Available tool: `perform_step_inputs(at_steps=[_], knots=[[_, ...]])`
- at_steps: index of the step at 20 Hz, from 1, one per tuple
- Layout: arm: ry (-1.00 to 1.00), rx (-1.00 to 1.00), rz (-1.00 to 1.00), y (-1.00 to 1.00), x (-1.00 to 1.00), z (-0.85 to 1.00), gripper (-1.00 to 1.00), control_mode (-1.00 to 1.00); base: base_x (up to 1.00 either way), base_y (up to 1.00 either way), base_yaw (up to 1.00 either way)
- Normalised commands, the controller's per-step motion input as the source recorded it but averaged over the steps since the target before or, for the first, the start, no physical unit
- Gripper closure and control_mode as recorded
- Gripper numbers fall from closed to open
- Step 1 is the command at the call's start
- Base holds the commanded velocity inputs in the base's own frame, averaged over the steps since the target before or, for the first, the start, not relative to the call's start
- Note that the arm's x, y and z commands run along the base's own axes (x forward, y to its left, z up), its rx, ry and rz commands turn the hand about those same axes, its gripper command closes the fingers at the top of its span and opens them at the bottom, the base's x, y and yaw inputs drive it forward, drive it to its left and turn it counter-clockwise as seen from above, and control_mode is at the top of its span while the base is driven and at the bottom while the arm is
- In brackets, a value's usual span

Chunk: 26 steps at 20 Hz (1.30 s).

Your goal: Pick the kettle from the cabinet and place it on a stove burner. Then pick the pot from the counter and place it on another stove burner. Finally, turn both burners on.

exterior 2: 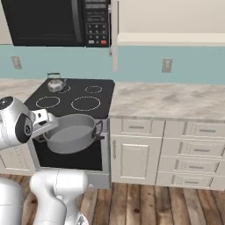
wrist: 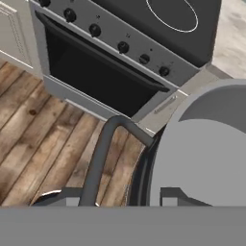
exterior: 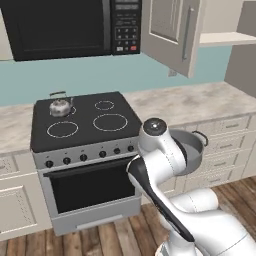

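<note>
The small silver kettle (exterior: 60,106) (exterior 2: 56,84) stands on the back-left stove burner of the black cooktop (exterior: 85,120). The wide grey pot (exterior 2: 72,132) (exterior: 194,146) hangs in the air in front of the oven, level with the counter's edge. My gripper (exterior 2: 46,127) is shut on its left rim. In the hand view the pot's wall (wrist: 206,158) and its dark loop handle (wrist: 102,153) sit close below the camera. Three burners are bare: front left (exterior: 62,129), the large one (exterior: 110,122) and back right (exterior: 104,105).
A row of knobs (exterior: 82,157) (wrist: 122,46) runs along the stove front above the oven door (wrist: 96,72). The marbled counter (exterior 2: 167,101) stretches right of the stove. Above hang a microwave (exterior: 60,25) and the open wall cabinet's shelf (exterior: 225,37).
</note>
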Motion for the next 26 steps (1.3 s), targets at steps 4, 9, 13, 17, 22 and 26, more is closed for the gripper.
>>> perform_step_inputs(at_steps=[4,9,13,17,22,26], knots=[[0.0,0.0,0.0,0.0,0.0,0.0,1.0,1.0,0.07,0.8,-0.01],[0.0,0.0,0.0,0.0,0.0,0.0,1.0,1.0,0.27,0.48,0.0],[0.0,0.0,0.0,0.0,0.0,0.0,1.0,1.0,0.39,0.33,0.0],[0.0,0.0,0.0,0.0,0.0,0.0,1.0,1.0,0.39,0.51,0.0],[0.0,0.0,0.0,0.0,0.0,0.0,1.0,1.0,0.22,0.39,0.0],[0.0,0.0,0.0,0.0,0.0,0.0,1.0,1.0,-0.11,0.13,0.09]])
